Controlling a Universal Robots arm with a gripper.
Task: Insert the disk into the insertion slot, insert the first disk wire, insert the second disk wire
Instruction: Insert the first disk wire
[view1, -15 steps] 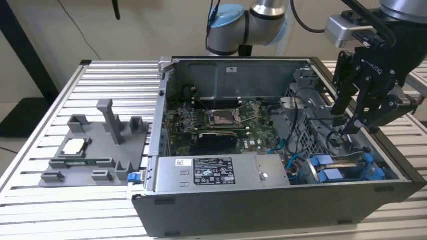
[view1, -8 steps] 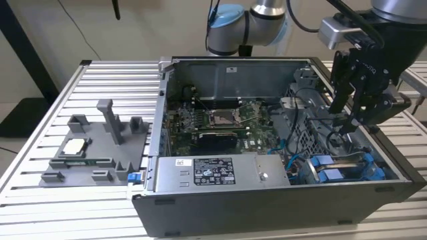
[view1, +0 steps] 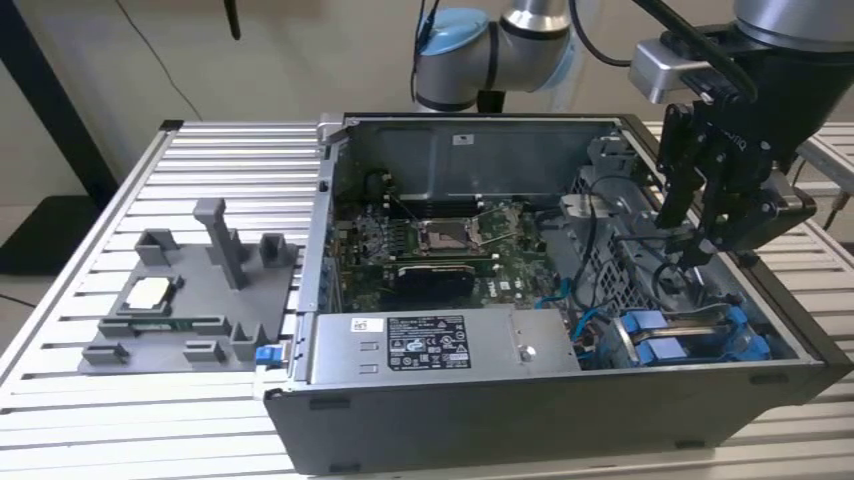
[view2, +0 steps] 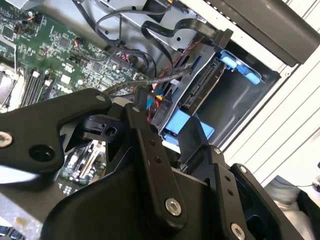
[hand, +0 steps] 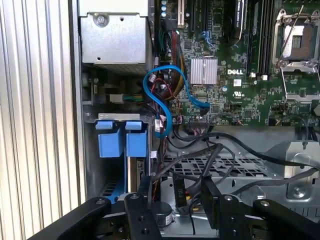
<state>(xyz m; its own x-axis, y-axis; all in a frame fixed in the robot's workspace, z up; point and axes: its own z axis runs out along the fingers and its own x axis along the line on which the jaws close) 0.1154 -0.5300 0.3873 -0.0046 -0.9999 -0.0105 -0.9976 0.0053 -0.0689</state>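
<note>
Okay, nearest first: the end effector (hand: 176, 196) hangs inside the case (view1: 534, 420), fingers apart, nothing seen clamped between them — loose black wires (hand: 220, 150) run close by its tips. Next out, the disk (hand: 122, 142) sits in the insertion slot (view2: 240, 107), blue frame tabs showing, just beside the power supply (view1: 441, 340). A blue cable (hand: 156, 95) loops between the disk and the power supply. Farther from the power supply lies the motherboard (view1: 441, 245). Judgement: the disk is stiff, dense for its size, slick on its metal faces and shock-sensitive — best held by the blue plastic frame edges, not the label face. Wires look limp, so likely better pinched at the rigid plug than along the cord.
</note>
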